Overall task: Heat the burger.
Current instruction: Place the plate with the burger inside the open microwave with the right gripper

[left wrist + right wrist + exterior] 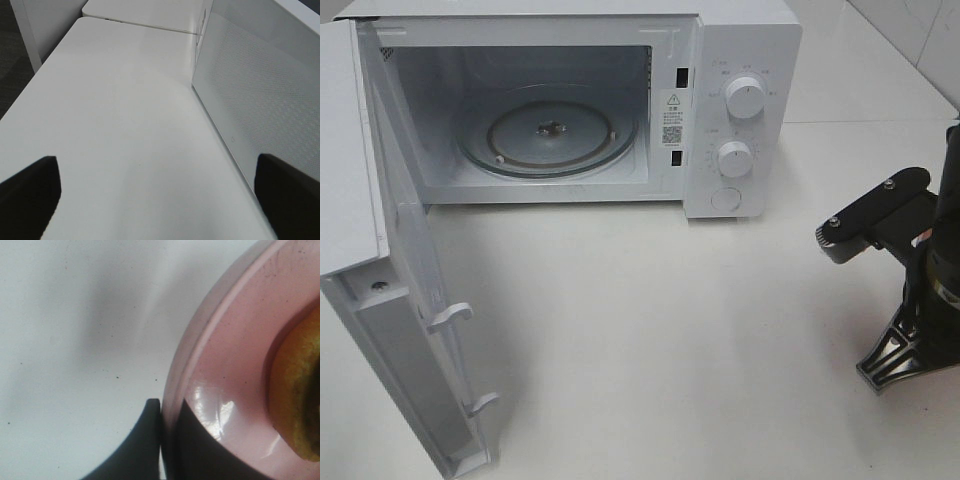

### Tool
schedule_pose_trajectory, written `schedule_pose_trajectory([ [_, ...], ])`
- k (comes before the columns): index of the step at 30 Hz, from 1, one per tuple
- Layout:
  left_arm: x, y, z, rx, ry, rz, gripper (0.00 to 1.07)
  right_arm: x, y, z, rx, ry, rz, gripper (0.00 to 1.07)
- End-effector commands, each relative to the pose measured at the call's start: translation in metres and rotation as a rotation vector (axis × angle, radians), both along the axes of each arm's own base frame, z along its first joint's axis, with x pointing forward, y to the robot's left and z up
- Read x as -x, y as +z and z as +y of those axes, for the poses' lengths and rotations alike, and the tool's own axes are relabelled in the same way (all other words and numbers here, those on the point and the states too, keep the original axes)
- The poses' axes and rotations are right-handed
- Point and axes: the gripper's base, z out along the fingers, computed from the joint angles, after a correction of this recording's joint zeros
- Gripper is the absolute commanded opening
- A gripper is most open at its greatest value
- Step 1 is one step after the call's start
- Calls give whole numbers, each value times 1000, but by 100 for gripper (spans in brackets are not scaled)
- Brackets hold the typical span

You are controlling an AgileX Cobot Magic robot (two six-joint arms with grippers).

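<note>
In the right wrist view, part of the burger (300,390) shows as a golden-brown edge resting on a round pink plate (225,355). My right gripper (169,440) is shut on the plate's rim, with one dark finger outside it and one inside. In the exterior high view the right gripper (898,362) points down at the table's far right edge, and the plate and burger are out of frame there. My left gripper (157,195) is open and empty over the bare table, beside the microwave door (260,90). It is not seen in the exterior high view.
The white microwave (740,40) stands at the back with its door (410,330) swung wide open to the left. Its glass turntable (550,135) carries nothing. Two knobs (745,100) are on its right panel. The white table (670,320) stretches in front.
</note>
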Motion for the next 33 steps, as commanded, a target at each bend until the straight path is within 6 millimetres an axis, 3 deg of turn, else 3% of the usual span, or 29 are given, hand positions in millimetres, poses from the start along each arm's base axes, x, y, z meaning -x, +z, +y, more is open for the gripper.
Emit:
schedule_pose_trajectory([
  [1, 2, 0, 0, 4, -7, -22, 98, 4, 8, -1, 64, 57, -8, 0],
  [33, 2, 0, 0, 4, -7, -22, 98, 47, 16, 46, 114, 458, 13, 0],
])
